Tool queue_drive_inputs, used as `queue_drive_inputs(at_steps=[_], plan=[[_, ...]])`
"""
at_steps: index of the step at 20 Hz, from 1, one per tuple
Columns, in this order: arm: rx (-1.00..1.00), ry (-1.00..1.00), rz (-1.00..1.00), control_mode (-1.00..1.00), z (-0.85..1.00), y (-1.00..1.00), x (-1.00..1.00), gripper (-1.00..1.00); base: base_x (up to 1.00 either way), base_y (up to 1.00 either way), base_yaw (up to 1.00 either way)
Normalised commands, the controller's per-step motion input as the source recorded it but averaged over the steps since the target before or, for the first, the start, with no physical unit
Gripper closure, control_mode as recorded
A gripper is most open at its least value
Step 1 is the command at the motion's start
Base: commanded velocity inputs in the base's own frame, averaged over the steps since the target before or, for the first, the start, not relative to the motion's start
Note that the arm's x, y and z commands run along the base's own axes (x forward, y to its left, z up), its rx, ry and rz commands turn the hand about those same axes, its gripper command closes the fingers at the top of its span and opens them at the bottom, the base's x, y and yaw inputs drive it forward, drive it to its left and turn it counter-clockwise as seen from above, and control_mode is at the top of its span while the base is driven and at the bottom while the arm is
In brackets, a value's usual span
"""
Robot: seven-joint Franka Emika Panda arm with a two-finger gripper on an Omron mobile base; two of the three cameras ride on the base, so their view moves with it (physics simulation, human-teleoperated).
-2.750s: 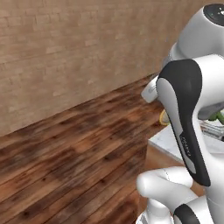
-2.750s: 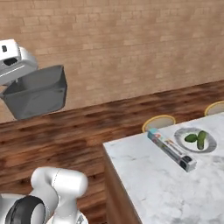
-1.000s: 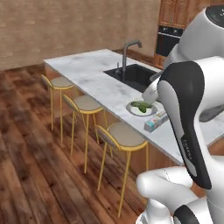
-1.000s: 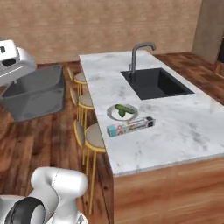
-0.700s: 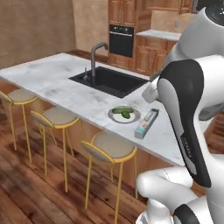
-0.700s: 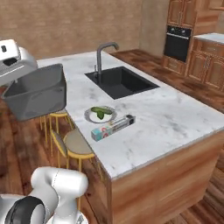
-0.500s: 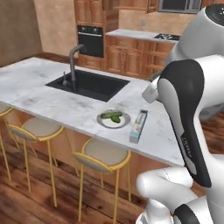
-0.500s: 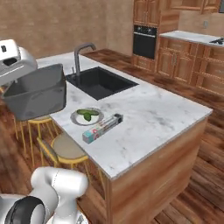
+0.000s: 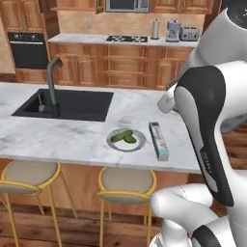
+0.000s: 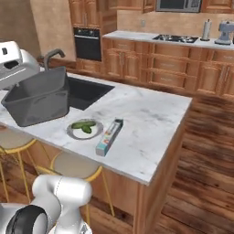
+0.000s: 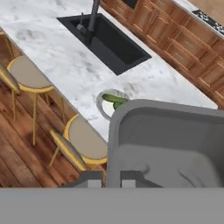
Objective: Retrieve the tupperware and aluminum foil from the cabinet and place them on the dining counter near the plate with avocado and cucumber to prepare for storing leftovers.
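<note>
Marble dining counter (image 10: 151,119): aluminum foil (image 10: 109,136) beside plate (image 10: 84,129), print unreadable.

I'm looking at a home kitchen. A marble island (image 9: 58,140) runs across the near ground with a dark sink (image 9: 67,104) and black faucet (image 9: 52,84) set into it, and round stools (image 9: 126,182) tucked under its near edge. On the far wall I see brown wooden cabinets (image 9: 120,67), a built-in oven (image 9: 29,49) at the left, a stove (image 9: 126,38) on the worktop, a microwave (image 9: 126,5) above it, and a toaster (image 9: 189,33) at the right. The floor (image 10: 201,183) is dark wood plank.
</note>
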Motion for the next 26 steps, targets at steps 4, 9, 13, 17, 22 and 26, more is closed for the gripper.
queue_drive_inputs(at_steps=[4,9,13,17,22,26], plan=[[0.00,0.00,0.00,1.00,0.00,0.00,0.00,1.00,0.00,1.00,-0.62],[0.00,0.00,0.00,1.00,0.00,0.00,0.00,1.00,0.24,0.92,-0.59],[0.00,0.00,0.00,1.00,0.00,0.00,0.00,1.00,0.38,0.91,-0.49],[0.00,0.00,-0.04,-1.00,-0.02,0.15,0.09,1.00,0.29,0.50,-0.21],[0.00,0.11,-0.04,-1.00,-0.20,0.35,0.33,1.00,0.00,0.00,0.00],[0.00,0.21,0.00,-1.00,-0.40,0.31,0.37,1.00,0.00,0.00,0.00]])
